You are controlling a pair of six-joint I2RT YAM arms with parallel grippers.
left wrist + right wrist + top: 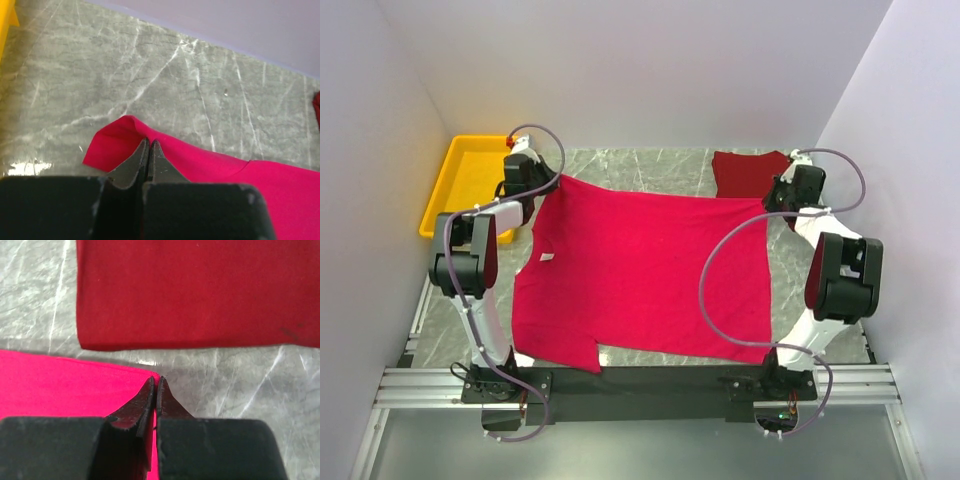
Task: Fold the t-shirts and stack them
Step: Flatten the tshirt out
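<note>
Grey marble table [650, 165], white walls. Pink shirt [640, 270] lay spread flat across centre of frame, label at left. Left gripper [149, 145] pinched shut on its upper-left corner, right gripper [156, 382] shut on upper-right corner. Likely step: first fold. Next move called for lifting both corners together, drawing far edge nearward evenly. Maroon shirt [200, 295] lay folded, upper right. Yellow tray [468, 180], upper left: nothing seen inside.

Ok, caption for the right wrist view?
Right gripper shut on the pink t-shirt at its corner; maroon t-shirt lies beyond.
</note>
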